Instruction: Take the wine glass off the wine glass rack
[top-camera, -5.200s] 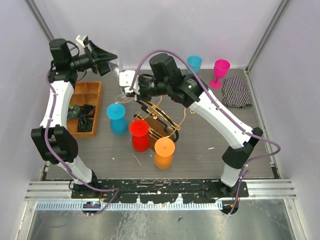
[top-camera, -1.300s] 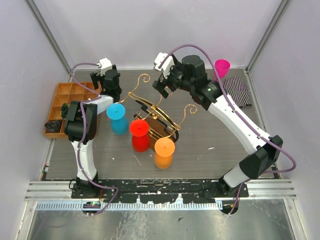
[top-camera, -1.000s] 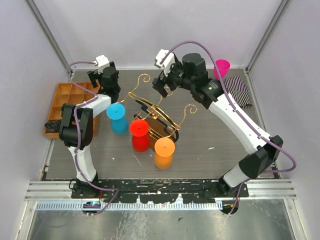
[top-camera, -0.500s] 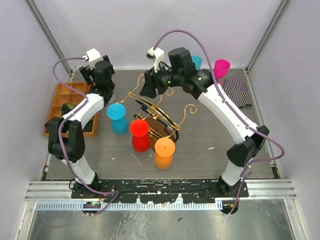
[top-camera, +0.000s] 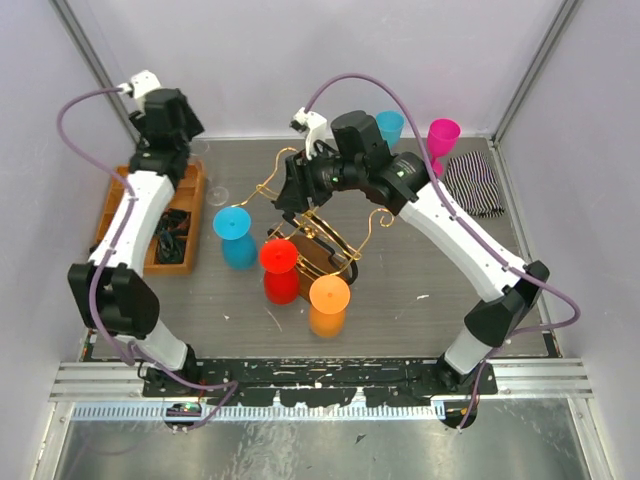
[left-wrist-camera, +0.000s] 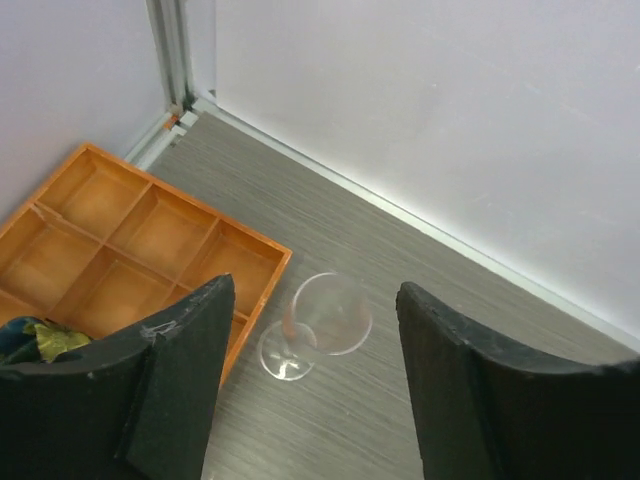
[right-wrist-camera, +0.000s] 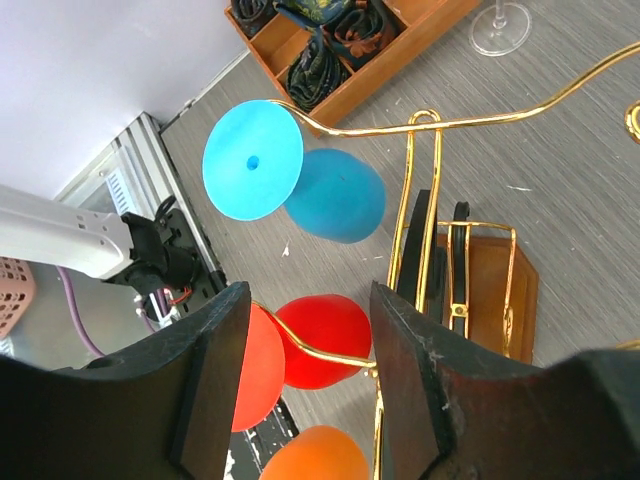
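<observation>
Blue wine glass (top-camera: 236, 236) hangs upside down on the gold wine glass rack (top-camera: 345, 240), centre-left of the overhead view. Probably light, slick plastic; grip the stem. Right claw (right-wrist-camera: 310, 295) and left claw (left-wrist-camera: 312, 290) gape wide, both empty.

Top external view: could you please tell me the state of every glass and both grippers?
Clear glass: upright on table, off rack.
Blue glass: hanging upside down on rack.
Red glass: hanging upside down on rack.
Orange glass: hanging upside down on rack.
Teal glass: upright on table.
Pink glass: upright on table.
Left gripper: open, empty.
Right gripper: open, empty.
</observation>
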